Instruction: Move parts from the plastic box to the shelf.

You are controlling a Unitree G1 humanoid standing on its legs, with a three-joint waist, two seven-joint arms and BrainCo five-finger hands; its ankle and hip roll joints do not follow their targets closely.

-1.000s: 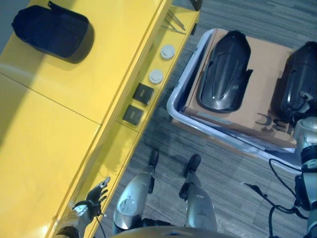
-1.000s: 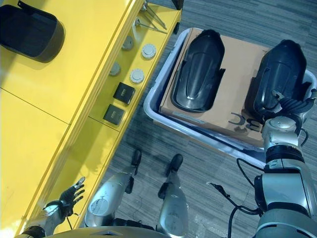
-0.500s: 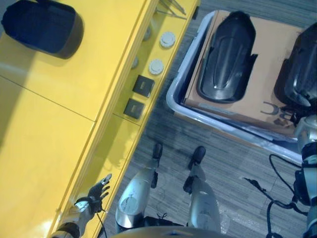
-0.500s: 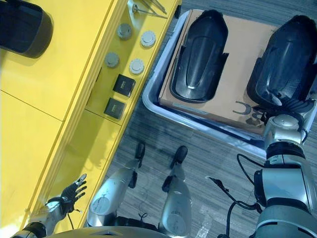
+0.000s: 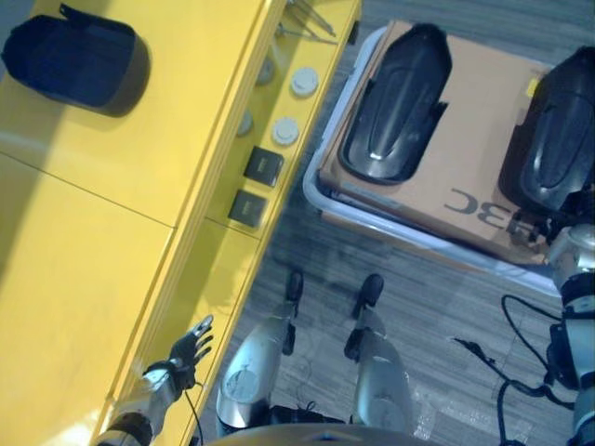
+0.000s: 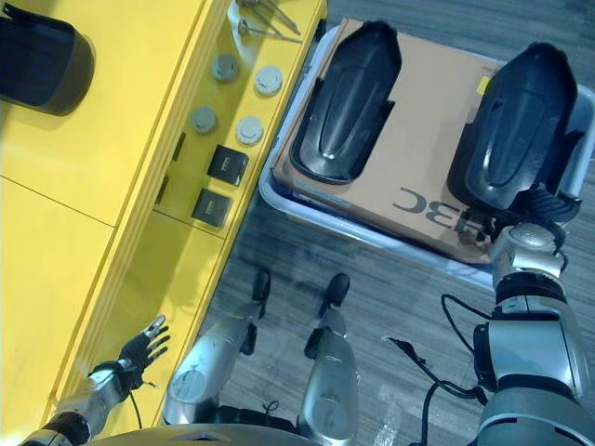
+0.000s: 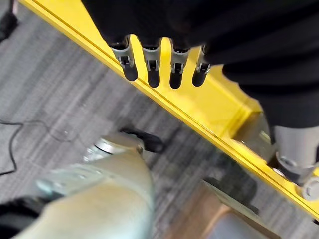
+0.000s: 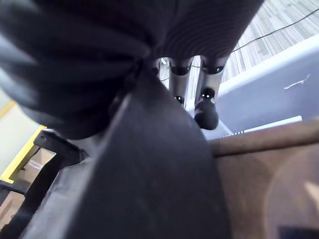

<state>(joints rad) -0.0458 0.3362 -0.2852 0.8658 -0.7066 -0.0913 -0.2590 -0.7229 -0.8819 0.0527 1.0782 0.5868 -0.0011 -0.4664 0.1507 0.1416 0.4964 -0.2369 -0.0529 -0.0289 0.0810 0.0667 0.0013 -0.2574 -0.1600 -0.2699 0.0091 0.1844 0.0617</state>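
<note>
A pale plastic box (image 5: 311, 186) on the floor holds a cardboard box (image 6: 428, 139) with two black moulded parts on it, one on the left (image 6: 346, 102) and one on the right (image 6: 516, 125). A third black part (image 5: 74, 58) lies on top of the yellow shelf (image 5: 112, 186) at the far left. My right hand (image 6: 548, 206) is at the near end of the right part; up close that black part (image 8: 149, 189) covers most of the hand. My left hand (image 5: 191, 346) hangs open beside the shelf's front edge (image 7: 199, 119), with its fingers (image 7: 149, 69) straight and holding nothing.
On a lower ledge of the shelf lie round discs (image 6: 249, 128), two black square blocks (image 6: 228, 164) and metal tools (image 6: 265, 14). Grey carpet (image 6: 400, 297) runs between the shelf and the box.
The whole picture has shifted, so the camera moved. My right hand stays at the near end of the right part. My left hand stays spread by the shelf edge, slightly higher.
</note>
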